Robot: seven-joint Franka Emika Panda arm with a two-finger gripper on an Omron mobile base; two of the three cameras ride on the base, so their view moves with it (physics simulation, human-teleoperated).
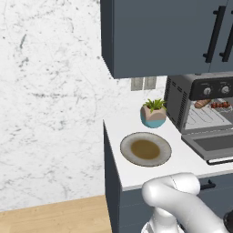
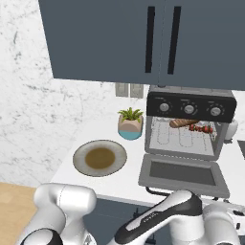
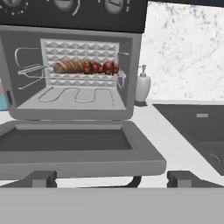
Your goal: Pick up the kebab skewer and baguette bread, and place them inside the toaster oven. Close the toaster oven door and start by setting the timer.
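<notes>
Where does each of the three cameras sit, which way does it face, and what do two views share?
Left base view: behind-left, looking down at the counter; white arm lower right.
Right base view: behind-right, facing the toaster oven; arm across the bottom.
Hand view: low before the dropped toaster oven door; open hand at bottom.
Shared: baguette bread and kebab skewer on the rack.

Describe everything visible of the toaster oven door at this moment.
The toaster oven door is a flat grey-framed panel with a darker glass window, dropped fully open and lying about level in front of the toaster oven, hinged at the oven's bottom front edge. A dark bar handle runs under its outer edge, seen in the hand view. Nothing rests on it. The open gripper sits just short of that outer edge; the fingertips do not clearly touch it.
</notes>
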